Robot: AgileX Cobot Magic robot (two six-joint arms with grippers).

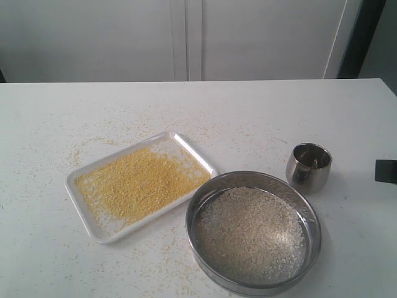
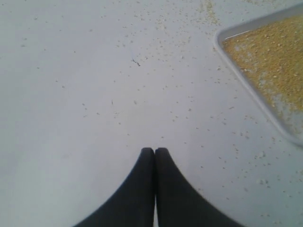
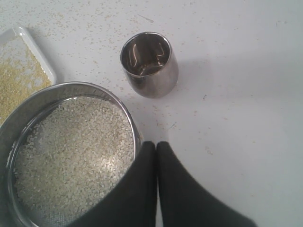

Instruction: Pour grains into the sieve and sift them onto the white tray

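The sieve [image 1: 253, 231] stands on the table at the front right, its mesh covered with whitish rice-like grains [image 1: 251, 234]. To its left lies the white tray [image 1: 99, 231], tilted diagonally, holding a layer of fine yellow granules [image 1: 139, 183]. My left gripper [image 2: 154, 150] is shut and empty above bare table beside a corner of the tray [image 2: 246, 85]. Shut and empty too, my right gripper [image 3: 156, 144] hovers beside the rim of the sieve [image 3: 135, 127]. Only a dark tip [image 1: 385, 171] of the right arm shows at the exterior view's right edge.
A small rounded steel cup [image 1: 308, 166] stands upright just behind and right of the sieve; it looks empty [image 3: 149, 64]. Sparse crumbs are scattered over the white tabletop [image 1: 80, 118]. A white wall rises behind the table's far edge.
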